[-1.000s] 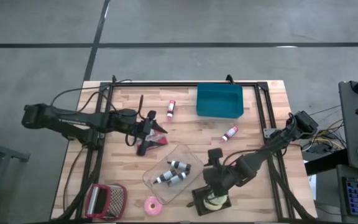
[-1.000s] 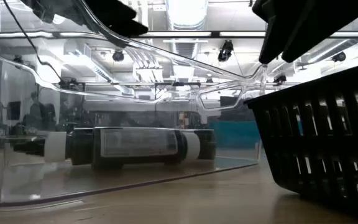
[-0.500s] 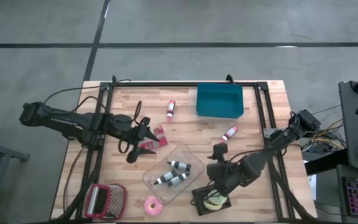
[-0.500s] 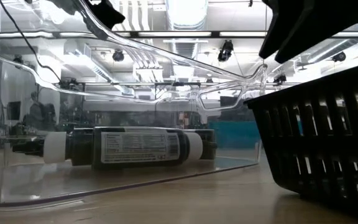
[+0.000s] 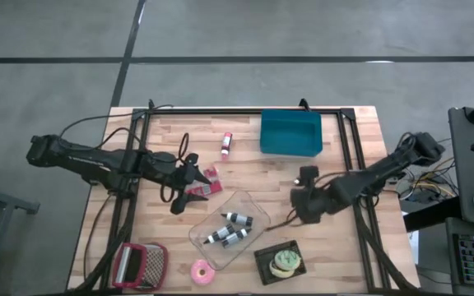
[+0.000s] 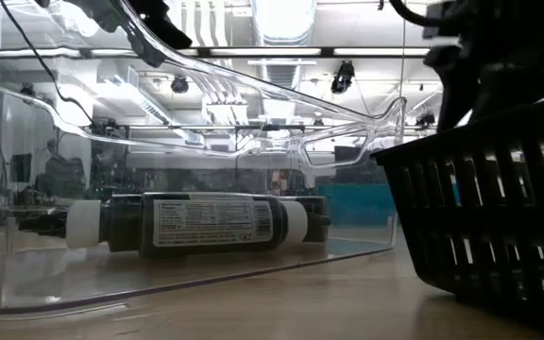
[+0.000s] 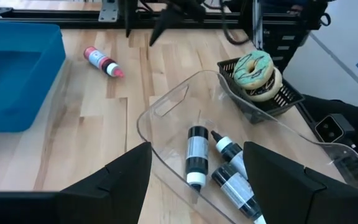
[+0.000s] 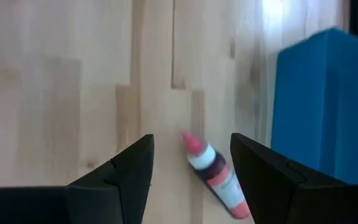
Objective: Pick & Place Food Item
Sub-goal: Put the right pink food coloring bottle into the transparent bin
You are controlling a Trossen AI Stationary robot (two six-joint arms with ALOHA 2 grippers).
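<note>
High view shows the donuts already sitting in the small black basket near the front edge of the counter — so the food item looks placed, as far as I can judge. The right gripper hangs over bare wood toward the counter's right edge, clear of the basket, its jaws parted around nothing. The left gripper hovers near the counter's left edge, also released and empty, beside a small red packet.

What may remain is only clearing the arms.

Left wrist view adds what the overhead blurs: two donuts are stacked, the upper iced teal. It also shows dark bottles lying in the clear tray. Right wrist view shows a pink-capped bottle just ahead of its fingers, beside the blue bin.
</note>
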